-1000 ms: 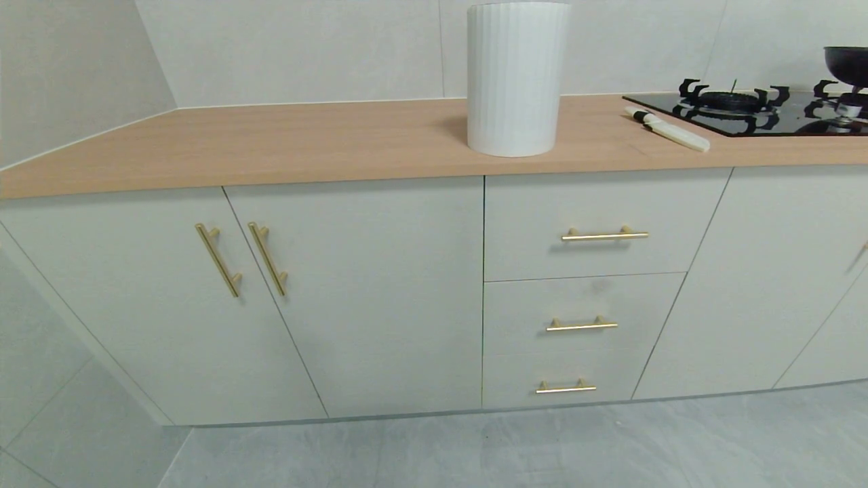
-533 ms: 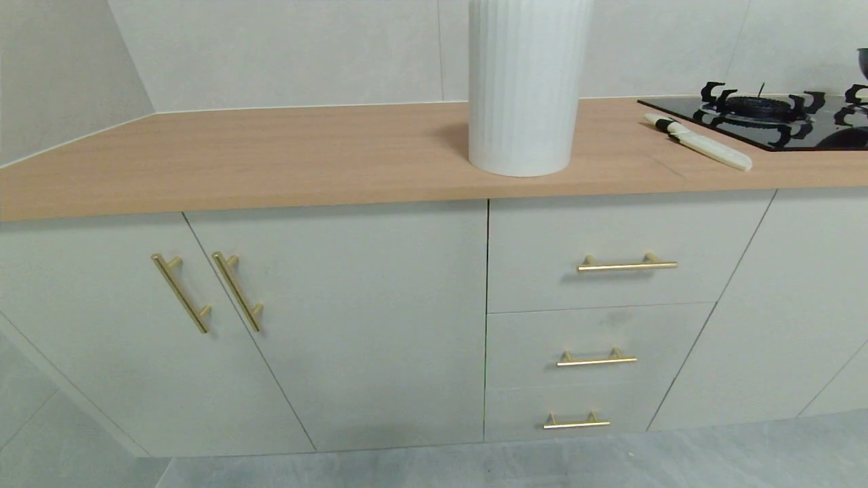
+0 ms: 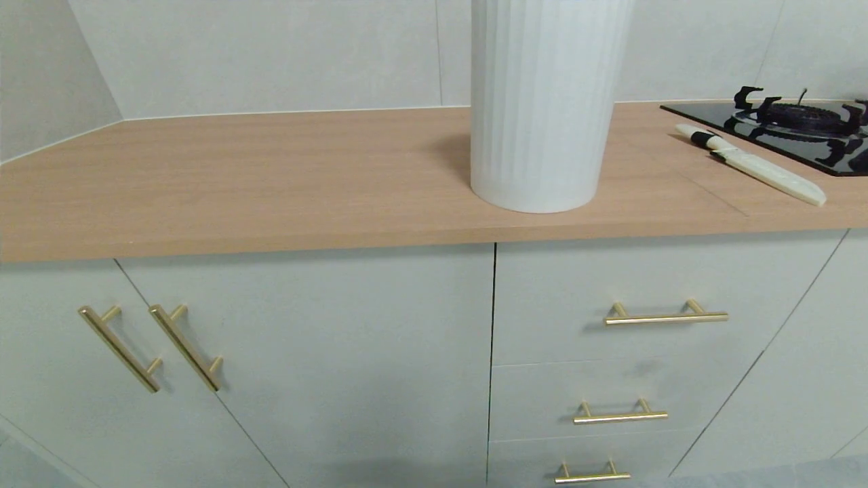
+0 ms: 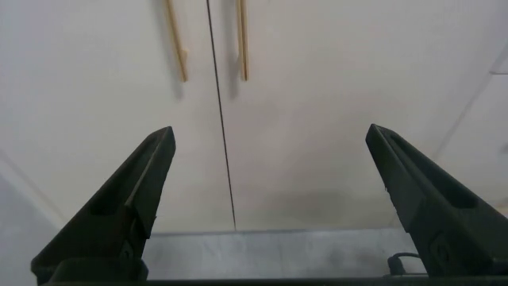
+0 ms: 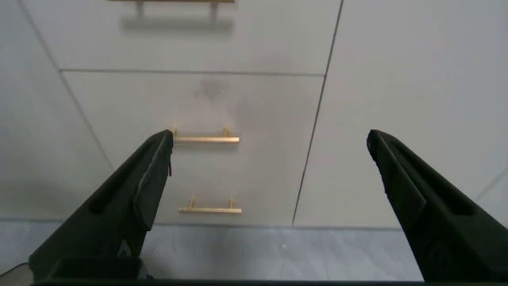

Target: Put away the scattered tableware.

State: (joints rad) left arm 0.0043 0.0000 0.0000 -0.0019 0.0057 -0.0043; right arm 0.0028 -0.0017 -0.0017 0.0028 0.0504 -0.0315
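A knife (image 3: 749, 165) with a cream blade and a cream handle with a black band lies on the wooden countertop (image 3: 271, 176), at the right beside the hob. A tall white ribbed container (image 3: 542, 102) stands near the counter's front edge. My left gripper (image 4: 270, 139) is open and empty, down in front of the double cabinet doors (image 4: 214, 119). My right gripper (image 5: 270, 143) is open and empty, low in front of the drawers (image 5: 206, 103).
A black gas hob (image 3: 800, 125) sits at the far right of the counter. Below are two cabinet doors with gold handles (image 3: 152, 349) and a stack of three drawers with gold handles (image 3: 664, 315). Tiled walls close the back and left.
The head view has shifted: the counter, container and cabinets appear larger and lower, and the knife sits farther right, so the camera has moved closer. Nothing on the counter has moved.
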